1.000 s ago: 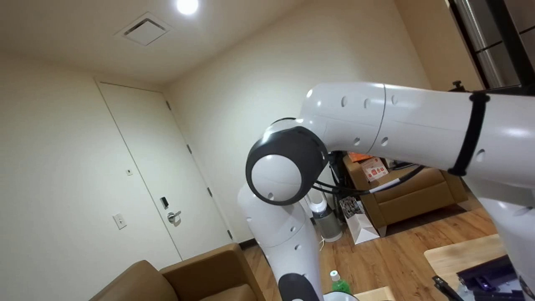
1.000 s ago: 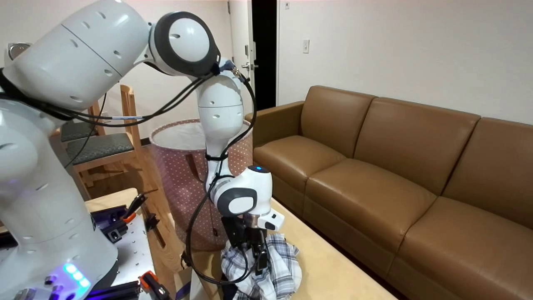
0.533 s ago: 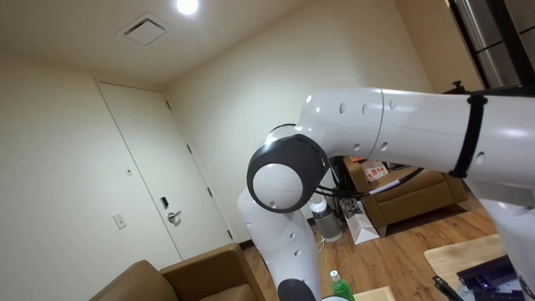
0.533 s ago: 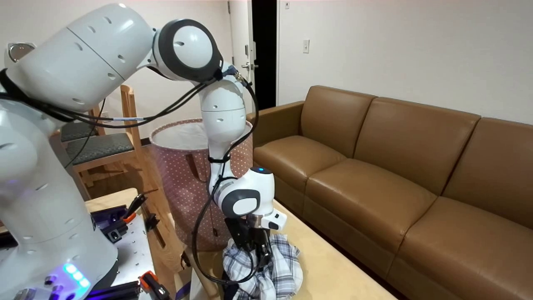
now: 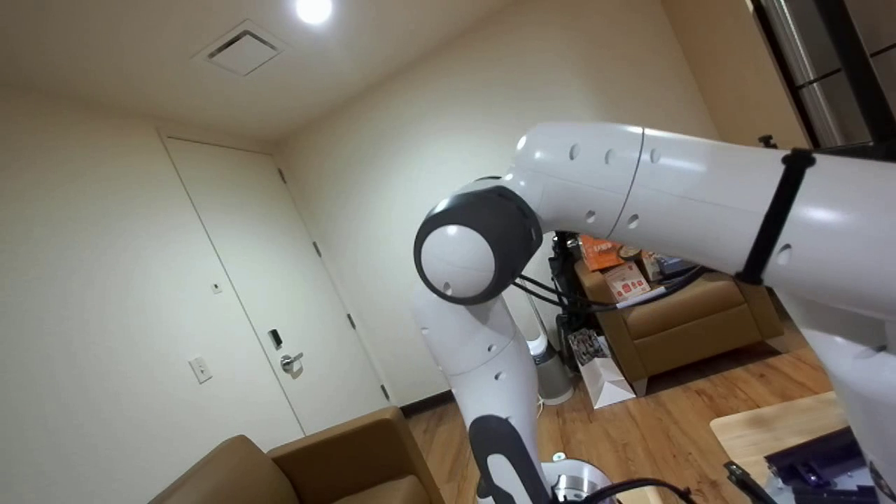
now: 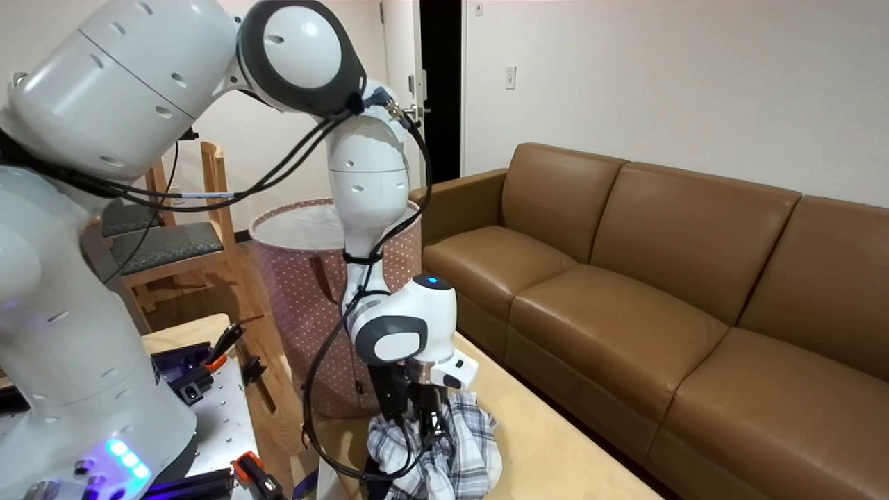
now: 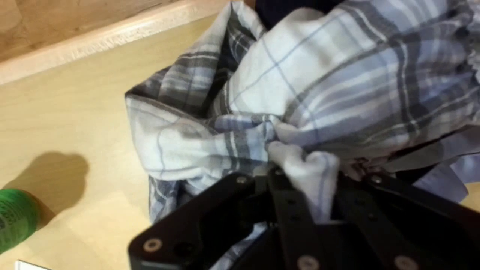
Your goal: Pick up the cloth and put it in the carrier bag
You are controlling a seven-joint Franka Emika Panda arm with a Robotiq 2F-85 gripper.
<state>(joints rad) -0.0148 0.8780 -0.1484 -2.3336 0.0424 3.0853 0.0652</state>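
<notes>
The cloth is a crumpled white, grey and blue plaid piece (image 7: pixel 285 75), heaped on the pale wooden table (image 6: pixel 555 451) in an exterior view (image 6: pixel 479 444). My gripper (image 7: pixel 313 180) points down into the heap, its jaws drawn together. A white fold of the plaid fabric bunches up between the fingers, and their ends are partly covered by it. From outside, the gripper (image 6: pixel 432 439) sinks into the top of the cloth. A white paper bag (image 5: pixel 605 385) stands on the floor by an armchair; whether that is the carrier bag I cannot tell.
On the table beside the cloth stands a green bottle (image 7: pixel 17 219). Behind the arm is a pink dotted hamper (image 6: pixel 298 305). A brown sofa (image 6: pixel 611 312) runs along the table's far side. Dark tools (image 6: pixel 201 371) lie near the robot base.
The jaws have come together on the cloth. The arm's elbow dipped slightly, then rose above where it was. The cloth has stayed nearly in place on the table.
</notes>
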